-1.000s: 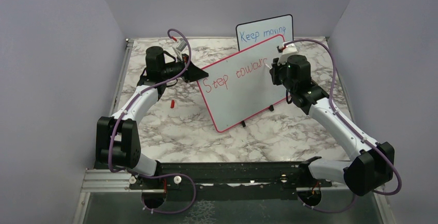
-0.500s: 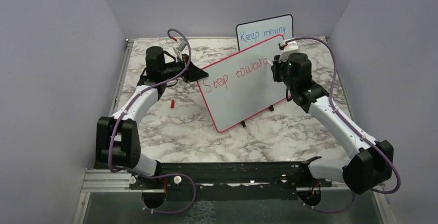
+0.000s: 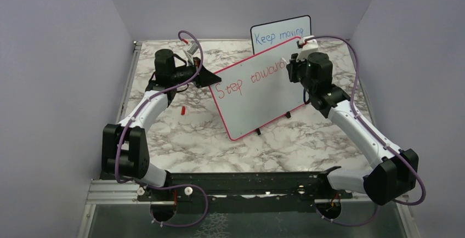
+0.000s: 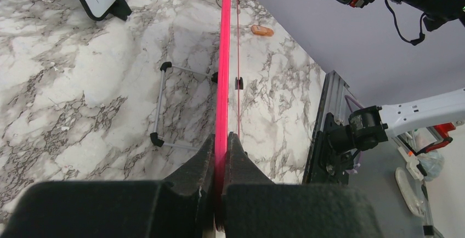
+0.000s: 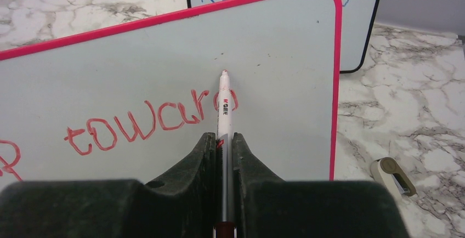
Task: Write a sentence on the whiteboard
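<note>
Grip on pen: the right gripper [image 5: 223,139] is closed tight on a red marker [image 5: 224,106], barrel clamped between the two fingers and nib pointing up and away at the board.
Nib: it sits at or just off the surface, right at the end of the red writing; I can't say for sure it is touching.
Grip on frame: the left gripper [image 4: 221,145] is pinched shut on the pink left edge of the whiteboard [image 3: 257,98], seemingly to brace it so the marker's push doesn't shove or tip it.
Whiteboard: it stands mid-table on small black feet, skewed, its face turned toward the right arm.
Sentence [image 5: 148,123]: "Step towar" shows in red along the upper part, with the next letter half hidden behind the marker; the lower part is blank, so I'd judge the writing well short of done.
Behind: a smaller black-framed board [image 3: 281,32] with blue words "Keep moving" stands just past the top corner, part covered by the pink frame.
Loose bits: a small red piece [image 3: 182,109] lies on the marble table [image 3: 181,139] near the left arm; a small beige object [image 5: 392,175] lies right of the board.
In the way: nothing sits between nib and blank surface.
</note>
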Action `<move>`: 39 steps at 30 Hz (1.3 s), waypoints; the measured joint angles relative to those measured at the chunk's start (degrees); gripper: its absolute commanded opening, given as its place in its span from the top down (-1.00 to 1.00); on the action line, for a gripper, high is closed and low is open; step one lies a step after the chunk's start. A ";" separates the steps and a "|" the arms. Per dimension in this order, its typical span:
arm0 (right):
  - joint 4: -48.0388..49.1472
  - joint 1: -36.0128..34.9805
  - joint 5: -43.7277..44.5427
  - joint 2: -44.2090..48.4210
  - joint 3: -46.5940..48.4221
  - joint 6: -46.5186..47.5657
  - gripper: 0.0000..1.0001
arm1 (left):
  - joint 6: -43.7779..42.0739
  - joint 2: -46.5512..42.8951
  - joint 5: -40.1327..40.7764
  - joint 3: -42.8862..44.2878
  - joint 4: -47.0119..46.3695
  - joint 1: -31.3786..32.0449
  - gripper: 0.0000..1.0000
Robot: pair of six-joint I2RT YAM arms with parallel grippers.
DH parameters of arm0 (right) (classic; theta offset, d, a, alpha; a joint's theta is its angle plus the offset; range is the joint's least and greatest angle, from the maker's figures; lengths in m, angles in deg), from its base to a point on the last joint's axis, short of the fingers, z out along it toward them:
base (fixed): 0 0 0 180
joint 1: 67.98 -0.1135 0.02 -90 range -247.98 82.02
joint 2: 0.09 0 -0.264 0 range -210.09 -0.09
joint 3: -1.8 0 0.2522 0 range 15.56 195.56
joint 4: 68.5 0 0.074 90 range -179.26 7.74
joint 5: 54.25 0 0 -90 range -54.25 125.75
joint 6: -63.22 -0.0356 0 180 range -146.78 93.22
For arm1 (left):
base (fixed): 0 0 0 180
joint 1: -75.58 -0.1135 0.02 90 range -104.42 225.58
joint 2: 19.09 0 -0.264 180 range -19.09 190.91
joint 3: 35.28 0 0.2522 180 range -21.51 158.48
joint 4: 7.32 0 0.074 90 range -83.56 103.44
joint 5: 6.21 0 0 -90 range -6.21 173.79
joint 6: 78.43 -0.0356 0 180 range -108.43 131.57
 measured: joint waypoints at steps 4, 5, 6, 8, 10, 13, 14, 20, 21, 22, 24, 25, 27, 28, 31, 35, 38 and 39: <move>0.50 0.00 -0.04 -0.52 0.61 0.00 0.99 | -0.02 0.00 -0.02 0.02 0.00 0.00 1.00; 0.57 0.00 -0.04 -0.68 0.61 -0.02 0.99 | -0.02 0.00 -0.02 0.02 0.00 0.00 1.00; 0.61 0.00 -0.04 -0.87 0.61 0.00 0.99 | -0.02 0.00 -0.02 0.02 0.00 0.00 1.00; 0.72 0.00 -0.02 -1.25 0.61 0.00 0.99 | -0.02 0.00 0.00 0.02 0.04 0.00 1.00; 0.85 0.00 -0.02 -1.29 0.61 0.00 0.99 | -0.02 0.00 0.00 0.02 0.09 0.00 1.00; 0.94 0.00 -0.02 -1.29 0.59 -0.02 0.99 | -0.02 0.00 0.00 0.07 0.09 0.00 1.00; 0.94 0.00 -0.04 -1.29 0.59 -0.02 0.99 | -0.02 0.00 0.00 0.07 0.11 0.00 1.00; 0.94 0.00 -0.13 -1.11 0.02 -0.04 0.99 | -0.02 0.00 0.00 0.07 0.17 0.00 1.00; 0.94 0.00 -0.13 -0.96 -0.28 -0.04 0.99 | -0.02 0.00 0.00 0.09 0.20 0.00 1.00; 0.90 0.00 -0.13 -0.74 -0.66 -0.07 0.99 | -0.02 0.00 0.00 0.09 0.22 0.00 1.00; 0.74 0.00 -0.13 -0.24 -1.42 -0.09 0.99 | -0.02 0.00 0.00 0.09 0.24 0.00 1.00; 0.55 0.00 -0.13 -0.04 -1.70 -0.09 0.99 | -0.02 0.00 0.00 0.09 0.24 0.00 1.00; 0.24 0.00 -0.13 0.28 -2.21 -0.11 0.99 | -0.04 0.00 0.00 0.09 0.24 0.00 1.00; 0.02 0.00 -0.13 0.42 -2.40 -0.15 0.99 | -0.02 0.00 0.00 0.09 0.24 0.00 1.00; -0.33 0.00 -0.13 0.72 -2.80 -0.50 0.99 | -0.02 0.00 0.00 0.09 0.24 0.00 1.00; -0.48 0.00 -0.11 1.01 -3.37 -0.61 0.99 | -0.02 0.00 0.00 0.09 0.26 0.00 1.00; -0.55 0.00 -0.07 1.18 -3.63 -0.61 0.99 | -0.02 0.00 0.00 0.09 0.26 0.00 1.00; -0.52 0.00 -0.04 1.22 -3.72 -0.61 0.99 | -0.02 0.00 0.00 0.09 0.26 0.00 1.00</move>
